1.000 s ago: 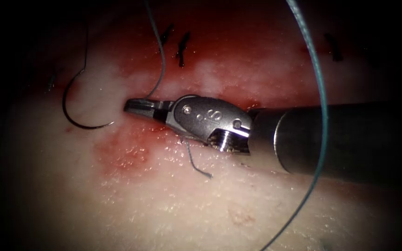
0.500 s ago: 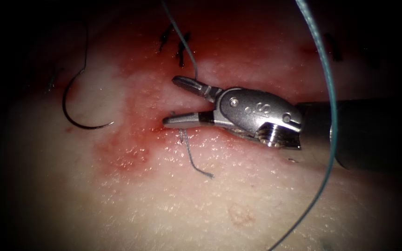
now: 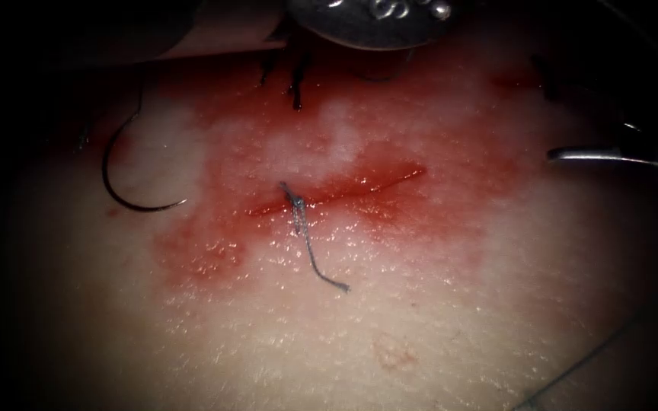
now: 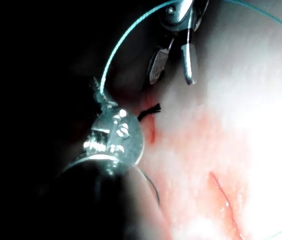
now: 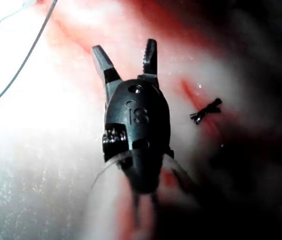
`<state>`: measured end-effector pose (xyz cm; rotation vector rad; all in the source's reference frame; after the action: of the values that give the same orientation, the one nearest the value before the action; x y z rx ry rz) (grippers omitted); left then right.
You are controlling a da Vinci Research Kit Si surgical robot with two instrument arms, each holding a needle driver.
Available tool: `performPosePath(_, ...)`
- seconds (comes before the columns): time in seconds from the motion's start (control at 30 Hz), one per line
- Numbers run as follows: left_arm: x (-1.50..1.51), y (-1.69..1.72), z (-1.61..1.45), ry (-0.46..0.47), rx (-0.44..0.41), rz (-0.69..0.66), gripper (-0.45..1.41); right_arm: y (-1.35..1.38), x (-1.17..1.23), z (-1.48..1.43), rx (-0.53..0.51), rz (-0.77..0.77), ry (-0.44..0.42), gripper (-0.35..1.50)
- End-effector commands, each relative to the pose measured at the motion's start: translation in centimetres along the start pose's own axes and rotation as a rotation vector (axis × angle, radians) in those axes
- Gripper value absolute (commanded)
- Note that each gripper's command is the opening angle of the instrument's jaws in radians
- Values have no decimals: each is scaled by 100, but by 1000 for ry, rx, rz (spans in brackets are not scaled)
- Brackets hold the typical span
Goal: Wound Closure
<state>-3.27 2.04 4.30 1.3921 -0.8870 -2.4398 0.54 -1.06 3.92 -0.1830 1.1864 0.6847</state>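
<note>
Needle (image 3: 127,179): dark, thin, strongly curved; lies loose on tissue (image 3: 420,327) well left of cut (image 3: 344,190), neither tool holding it. Right tool (image 5: 126,62): jaws spread wide, empty, above tissue near right edge. Left tool (image 4: 101,95): jaws clamped on teal thread (image 4: 131,35). Cut: short red slit amid red fluid (image 3: 199,255). Knotted stitch (image 3: 296,204) at cut's left end, grey cut tail (image 3: 317,262) trailing toward tissue's near edge.

Needle (image 3: 132,171) lies on tissue (image 3: 420,320), left of cut (image 3: 344,189).
</note>
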Motion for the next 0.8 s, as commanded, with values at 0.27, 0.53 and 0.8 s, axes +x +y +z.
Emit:
performPosePath(0.27, -39, 101, 47, -53, -147, 156, -45, -6, 105, -24, 12, 5, 94, 121)
performPosePath(0.53, -90, 136, 95, -112, -220, 169, 21, -44, 112, 3, 67, 9, 123, 121)
performPosePath(0.8, -94, 110, 92, -8, -128, -245, 138, -67, 79, 22, 99, -20, 99, 118)
